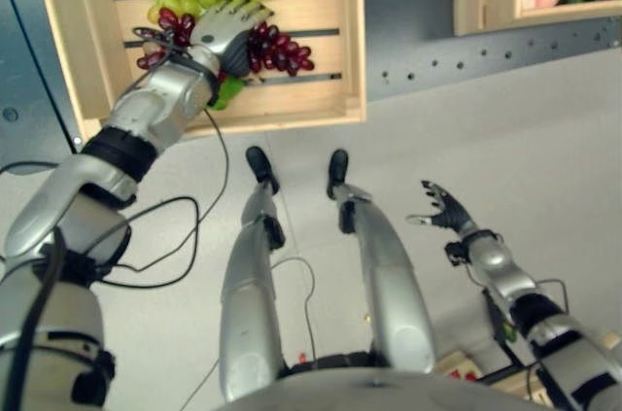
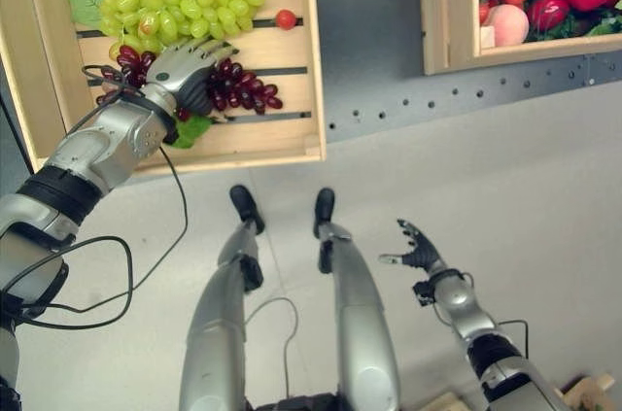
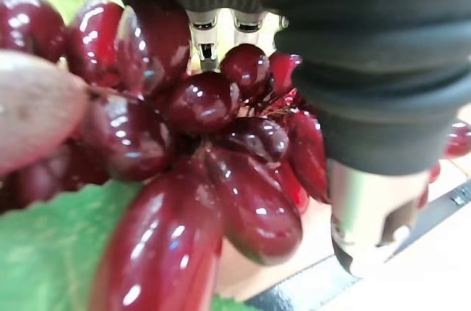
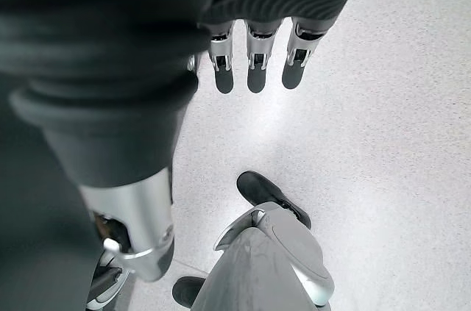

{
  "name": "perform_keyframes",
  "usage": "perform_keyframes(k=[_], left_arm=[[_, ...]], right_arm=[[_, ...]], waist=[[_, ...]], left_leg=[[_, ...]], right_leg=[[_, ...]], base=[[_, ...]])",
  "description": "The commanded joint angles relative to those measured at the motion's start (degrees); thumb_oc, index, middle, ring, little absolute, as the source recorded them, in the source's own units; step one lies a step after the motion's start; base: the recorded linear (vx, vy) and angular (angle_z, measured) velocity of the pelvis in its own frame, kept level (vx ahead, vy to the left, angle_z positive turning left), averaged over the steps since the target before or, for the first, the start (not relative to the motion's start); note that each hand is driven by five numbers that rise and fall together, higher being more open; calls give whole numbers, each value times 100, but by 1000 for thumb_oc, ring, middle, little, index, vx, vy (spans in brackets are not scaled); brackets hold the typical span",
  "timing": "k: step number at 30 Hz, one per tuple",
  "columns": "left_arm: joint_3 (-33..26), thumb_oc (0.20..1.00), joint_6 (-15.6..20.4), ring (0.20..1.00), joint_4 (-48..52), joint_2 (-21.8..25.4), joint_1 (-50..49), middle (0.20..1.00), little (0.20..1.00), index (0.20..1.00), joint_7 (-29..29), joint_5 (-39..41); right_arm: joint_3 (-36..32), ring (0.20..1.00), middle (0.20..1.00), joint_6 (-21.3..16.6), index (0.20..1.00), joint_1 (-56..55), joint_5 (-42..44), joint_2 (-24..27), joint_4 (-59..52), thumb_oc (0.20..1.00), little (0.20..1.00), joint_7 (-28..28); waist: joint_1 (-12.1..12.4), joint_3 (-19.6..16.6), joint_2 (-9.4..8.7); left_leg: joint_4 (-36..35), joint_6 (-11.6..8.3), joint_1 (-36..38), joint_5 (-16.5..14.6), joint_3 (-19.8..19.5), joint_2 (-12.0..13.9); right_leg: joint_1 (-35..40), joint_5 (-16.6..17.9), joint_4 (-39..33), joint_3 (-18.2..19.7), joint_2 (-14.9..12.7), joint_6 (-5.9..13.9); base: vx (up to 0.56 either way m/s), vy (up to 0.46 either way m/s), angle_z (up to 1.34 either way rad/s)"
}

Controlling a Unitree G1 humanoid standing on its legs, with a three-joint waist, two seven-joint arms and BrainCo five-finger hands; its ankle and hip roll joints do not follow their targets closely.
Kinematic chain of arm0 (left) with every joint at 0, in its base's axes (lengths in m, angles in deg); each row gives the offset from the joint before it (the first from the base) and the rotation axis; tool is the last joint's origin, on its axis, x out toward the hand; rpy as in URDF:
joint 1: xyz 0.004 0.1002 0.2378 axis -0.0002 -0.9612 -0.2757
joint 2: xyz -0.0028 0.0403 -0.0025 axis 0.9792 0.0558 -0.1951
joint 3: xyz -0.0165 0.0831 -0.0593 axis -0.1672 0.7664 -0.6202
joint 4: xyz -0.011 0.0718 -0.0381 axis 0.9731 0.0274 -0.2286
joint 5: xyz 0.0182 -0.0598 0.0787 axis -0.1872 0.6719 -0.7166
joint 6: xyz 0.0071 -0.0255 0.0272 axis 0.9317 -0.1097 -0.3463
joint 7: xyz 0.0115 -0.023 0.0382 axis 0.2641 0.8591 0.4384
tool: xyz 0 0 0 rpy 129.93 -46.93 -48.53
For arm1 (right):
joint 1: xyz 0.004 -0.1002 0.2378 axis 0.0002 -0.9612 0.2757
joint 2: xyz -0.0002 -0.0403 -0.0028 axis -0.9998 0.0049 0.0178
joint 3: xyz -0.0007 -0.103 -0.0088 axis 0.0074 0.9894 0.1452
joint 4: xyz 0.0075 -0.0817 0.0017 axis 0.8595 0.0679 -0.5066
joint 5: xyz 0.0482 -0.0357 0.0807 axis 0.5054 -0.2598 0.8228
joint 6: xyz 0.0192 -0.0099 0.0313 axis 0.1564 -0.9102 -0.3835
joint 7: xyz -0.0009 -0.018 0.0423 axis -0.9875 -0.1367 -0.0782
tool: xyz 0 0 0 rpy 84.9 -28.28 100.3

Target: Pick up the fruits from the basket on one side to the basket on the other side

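Red grapes lie in the left crate, long axis running left to right, below the green grapes. The left hand rests on top of them, fingers extended over the bunch. Far right, the right hand hangs relaxed and open above the floor, well apart.
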Motion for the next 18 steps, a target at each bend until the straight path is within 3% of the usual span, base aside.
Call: perform_keyframes(k=[1,18], left_arm=[[-6,200,-319,200,-651,61,-442,200,200,200,385,-88],[-238,200,-355,200,-402,383,-838,200,200,200,469,-236]], right_arm=[[9,1000,1000,-224,1000,-214,221,179,-292,1000,1000,45],[-65,1000,1000,-264,1000,-313,253,193,-766,1000,1000,-72]], waist=[[-143,26,-133],[-114,26,-153]], left_leg=[[1001,-137,91,-1324,-76,2],[1000,-103,-50,-1364,-100,-30]], right_leg=[[357,853,-1395,2,201,714],[176,841,-1361,30,200,724]], base=[[0,0,0],[0,0,0]])
